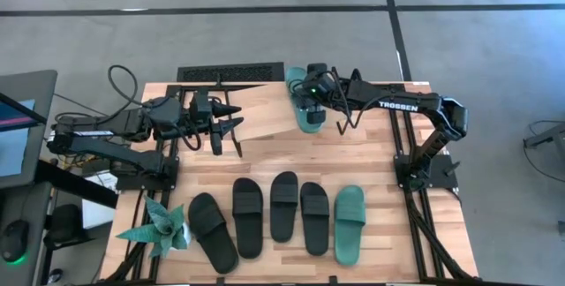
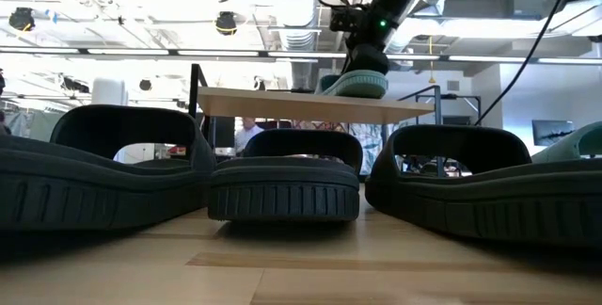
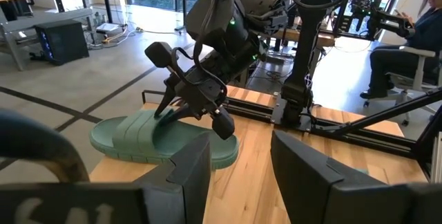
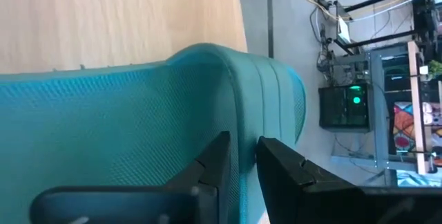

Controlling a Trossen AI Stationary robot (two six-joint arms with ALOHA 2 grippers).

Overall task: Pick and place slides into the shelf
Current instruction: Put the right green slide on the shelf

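- Right now my right gripper [image 1: 311, 101] is over the shelf [image 1: 265, 109], its fingers [image 4: 214, 165] nearly together, pinching the strap of a teal slide [image 1: 305, 105] that rests on the plank's right end.
- My left gripper [image 1: 231, 123] waits at the shelf's left end, fingers apart and holding nothing.
- Four black slides [image 1: 265, 208] and another teal slide [image 1: 349, 222] lie in a row on the table [image 1: 380, 154], near the paper plant [image 1: 159, 229].

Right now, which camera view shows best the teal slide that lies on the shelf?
The left wrist view: the teal slide shows whole under the right gripper. The high view has it partly covered, the low view shows only its edge, and the right wrist view only part of it, close up.
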